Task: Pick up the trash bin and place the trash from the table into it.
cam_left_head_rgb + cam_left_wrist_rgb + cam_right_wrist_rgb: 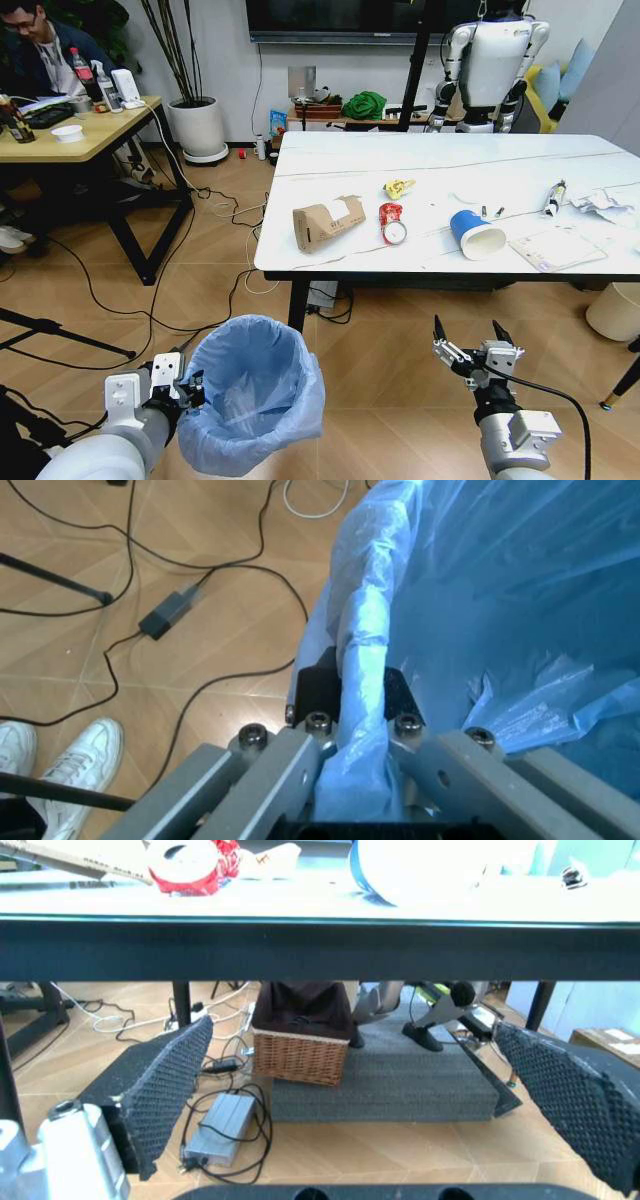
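Nearest the robot, the trash bin point(255, 395) with its crinkly blue bag is being held off to the left by the left gripper point(190, 388), whose jaws are pinched tight on the bag-covered rim point(362, 682). To the right, at about the same depth, the right gripper point(473, 347) is being carried empty with its fingers point(160, 1091) spread wide, below the table point(300, 262) edge. Farther ahead and above, the trash is lying scattered on the marble top: a cardboard carton point(327, 222), a crushed red can point(392, 222), and a blue paper cup point(474, 234) lying on its side, closest to the right gripper. A yellow wrapper point(398, 187) lies beyond.
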